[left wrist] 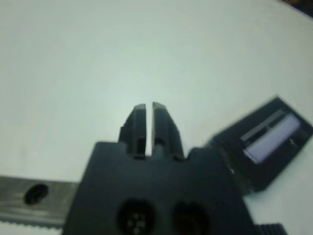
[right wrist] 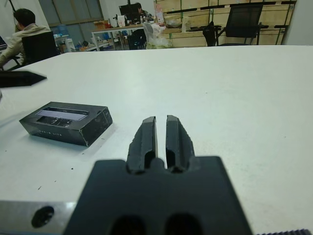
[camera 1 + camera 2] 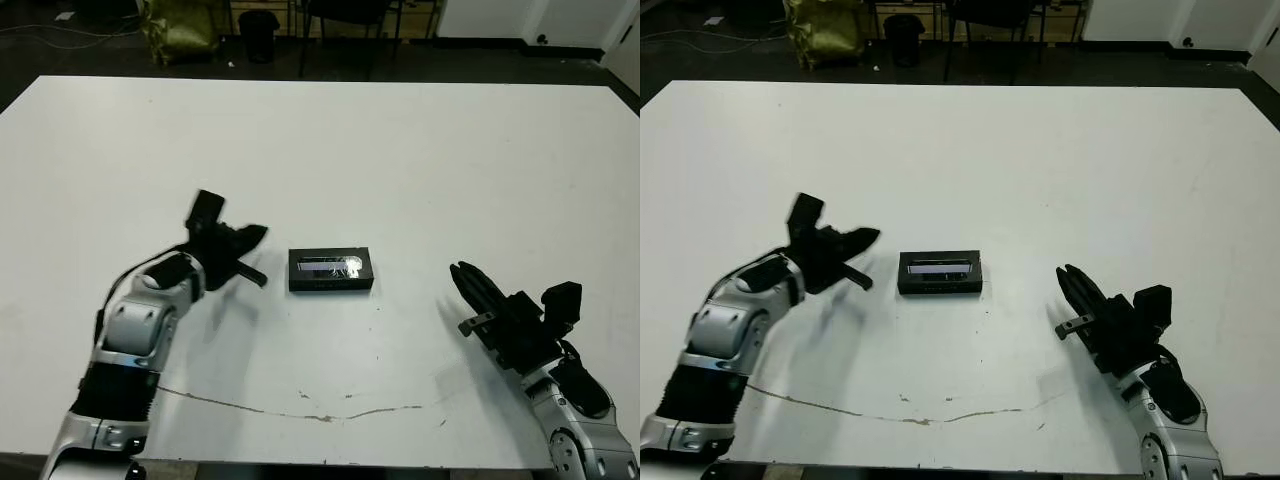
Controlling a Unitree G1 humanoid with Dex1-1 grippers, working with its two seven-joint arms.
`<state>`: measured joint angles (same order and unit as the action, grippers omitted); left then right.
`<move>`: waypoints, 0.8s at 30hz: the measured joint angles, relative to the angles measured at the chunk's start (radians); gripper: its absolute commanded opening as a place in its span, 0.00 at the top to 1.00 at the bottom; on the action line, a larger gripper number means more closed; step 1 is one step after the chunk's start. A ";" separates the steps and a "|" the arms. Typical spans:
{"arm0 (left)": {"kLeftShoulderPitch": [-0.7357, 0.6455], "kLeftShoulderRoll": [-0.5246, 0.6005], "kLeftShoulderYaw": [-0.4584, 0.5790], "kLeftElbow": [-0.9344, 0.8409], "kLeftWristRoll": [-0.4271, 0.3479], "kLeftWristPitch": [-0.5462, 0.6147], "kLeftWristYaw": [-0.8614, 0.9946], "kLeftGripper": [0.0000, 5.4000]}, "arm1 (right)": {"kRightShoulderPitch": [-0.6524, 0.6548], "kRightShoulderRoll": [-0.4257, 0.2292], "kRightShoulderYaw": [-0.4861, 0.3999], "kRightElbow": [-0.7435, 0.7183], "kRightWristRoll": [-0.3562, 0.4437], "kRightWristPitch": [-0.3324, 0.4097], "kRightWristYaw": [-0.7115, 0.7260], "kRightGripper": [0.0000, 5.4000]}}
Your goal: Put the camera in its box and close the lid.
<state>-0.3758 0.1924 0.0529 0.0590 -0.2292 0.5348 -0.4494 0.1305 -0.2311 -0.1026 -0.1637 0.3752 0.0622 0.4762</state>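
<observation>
Lid (image 3: 331, 266) sits on the box (image 3: 331, 283), closed, at the middle of the white bench (image 3: 400, 150). Just left of the box my left fingers (image 3: 252, 236) are pressed together, empty; well to its right, my right fingers (image 3: 468, 279) are likewise closed on nothing.

Right claw (image 2: 161, 134), fingers nearly together, empty above white table (image 2: 254, 107); lidded box (image 2: 67, 122) nearby

Box (image 3: 331, 271) sits mid-table (image 3: 400, 160), lid (image 3: 331, 264) on top of it. My left gripper (image 3: 252, 232) is just left of the box, apart from it. My right gripper (image 3: 462, 270) is well off to its right, nearer the front edge.
</observation>
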 measured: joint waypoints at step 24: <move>0.466 -0.158 0.131 -0.391 -0.095 -0.463 0.205 1.00 | 0.002 0.127 0.030 -0.299 -0.138 0.145 -0.397 1.00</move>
<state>0.0903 0.0348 0.1835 -0.3324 -0.3243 0.0719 -0.2445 0.1323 -0.1043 -0.0723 -0.4630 0.2375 0.2070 0.0793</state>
